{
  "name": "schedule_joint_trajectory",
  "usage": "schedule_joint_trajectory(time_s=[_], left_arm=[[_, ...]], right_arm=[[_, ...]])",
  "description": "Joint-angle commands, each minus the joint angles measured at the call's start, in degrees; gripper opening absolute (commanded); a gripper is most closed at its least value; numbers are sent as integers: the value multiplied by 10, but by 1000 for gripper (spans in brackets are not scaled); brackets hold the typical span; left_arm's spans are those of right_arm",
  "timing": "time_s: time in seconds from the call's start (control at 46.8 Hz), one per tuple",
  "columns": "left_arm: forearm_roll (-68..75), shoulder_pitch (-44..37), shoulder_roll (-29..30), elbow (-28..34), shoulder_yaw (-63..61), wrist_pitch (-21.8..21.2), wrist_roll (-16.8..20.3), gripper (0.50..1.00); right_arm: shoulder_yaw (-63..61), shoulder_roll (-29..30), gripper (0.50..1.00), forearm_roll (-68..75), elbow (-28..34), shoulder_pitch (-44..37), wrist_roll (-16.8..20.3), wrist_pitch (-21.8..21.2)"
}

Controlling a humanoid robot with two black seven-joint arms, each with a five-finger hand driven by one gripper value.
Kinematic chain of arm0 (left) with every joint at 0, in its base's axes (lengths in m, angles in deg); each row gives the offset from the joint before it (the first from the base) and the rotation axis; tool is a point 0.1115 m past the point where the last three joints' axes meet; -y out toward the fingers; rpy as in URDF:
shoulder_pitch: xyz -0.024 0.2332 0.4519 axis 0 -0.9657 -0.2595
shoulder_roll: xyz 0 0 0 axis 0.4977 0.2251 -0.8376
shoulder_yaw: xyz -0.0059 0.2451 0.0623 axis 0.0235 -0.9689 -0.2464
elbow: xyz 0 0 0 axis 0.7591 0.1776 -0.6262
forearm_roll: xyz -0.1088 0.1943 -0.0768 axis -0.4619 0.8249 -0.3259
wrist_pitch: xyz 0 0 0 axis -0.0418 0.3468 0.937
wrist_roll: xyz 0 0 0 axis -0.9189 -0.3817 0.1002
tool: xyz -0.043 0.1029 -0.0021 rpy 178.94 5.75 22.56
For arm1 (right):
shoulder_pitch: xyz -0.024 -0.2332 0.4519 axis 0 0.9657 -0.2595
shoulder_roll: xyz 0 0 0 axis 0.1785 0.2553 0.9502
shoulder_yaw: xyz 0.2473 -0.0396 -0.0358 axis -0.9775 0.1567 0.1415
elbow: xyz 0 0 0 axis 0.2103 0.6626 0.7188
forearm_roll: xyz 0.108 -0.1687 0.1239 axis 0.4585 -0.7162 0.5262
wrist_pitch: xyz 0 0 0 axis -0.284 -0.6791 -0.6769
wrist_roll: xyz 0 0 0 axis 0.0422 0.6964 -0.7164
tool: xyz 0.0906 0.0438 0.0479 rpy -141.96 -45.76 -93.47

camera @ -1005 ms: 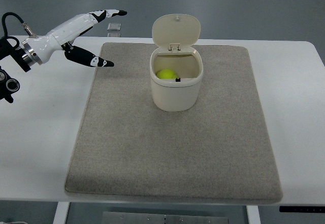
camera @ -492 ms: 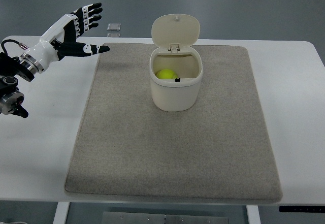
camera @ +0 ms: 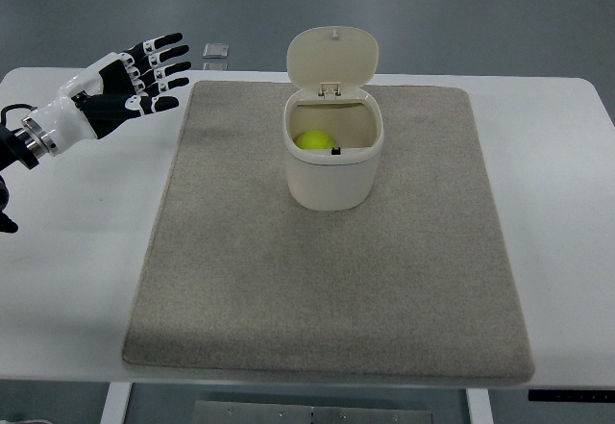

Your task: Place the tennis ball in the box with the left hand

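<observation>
We see a white rectangular table (camera: 567,203) standing on a grey-blue floor (camera: 461,15) that fills the far part of the view. A large grey-beige carpet mat (camera: 327,280) covers most of the table, reaching from near the far edge almost to the near edge, with bare white margins at the left and right sides.

On the far half of the mat, near its middle, stands a cream plastic box with rounded corners (camera: 333,169). Its hinged lid (camera: 333,57) stands upright at the far side, so the mouth is open. Inside it, toward the left wall, we see the yellow-green tennis ball (camera: 313,140), partly hidden by the box rim.

The white-and-black left hand (camera: 120,89) hovers over the table's far-left corner, just beside the mat's far-left corner and well apart from the box. Its fingers (camera: 163,54) are spread and hold nothing, the tips pointing toward the right.

A small grey flat object (camera: 216,52) lies at the far edge of the table, just beyond the fingertips; we cannot tell what it is.
</observation>
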Motion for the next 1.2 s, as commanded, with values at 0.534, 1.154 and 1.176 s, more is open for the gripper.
schedule_joint_trajectory(time_s=[0.534, 1.154, 1.176], left_arm=[[-289, -31, -13, 28, 59, 90, -210, 990], [-369, -22, -19, 38, 71, 96, -232, 990], [-369, -21, -19, 39, 71, 96, -232, 992]], right_arm=[[0, 0, 901, 0, 0, -1, 0, 0], [0, 0, 901, 0, 0, 0, 0, 0], [0, 0, 901, 0, 0, -1, -1, 0]])
